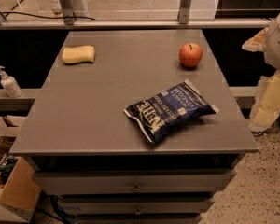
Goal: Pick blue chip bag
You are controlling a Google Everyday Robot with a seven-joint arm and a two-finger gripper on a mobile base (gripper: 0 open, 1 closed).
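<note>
I see the pale robot arm [279,34] held off the right edge of the grey desk [98,106]. Its cream gripper [269,101] hangs beside that edge, well apart from the bag; it is open. The crinkly navy-blue foil chip bag [170,110] lies flat towards the front-right corner.

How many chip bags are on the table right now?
1: the blue chip bag lies front-right on the table, nearer the camera than the apple. None seems hidden. The gripper is beyond the table's right edge.
</note>
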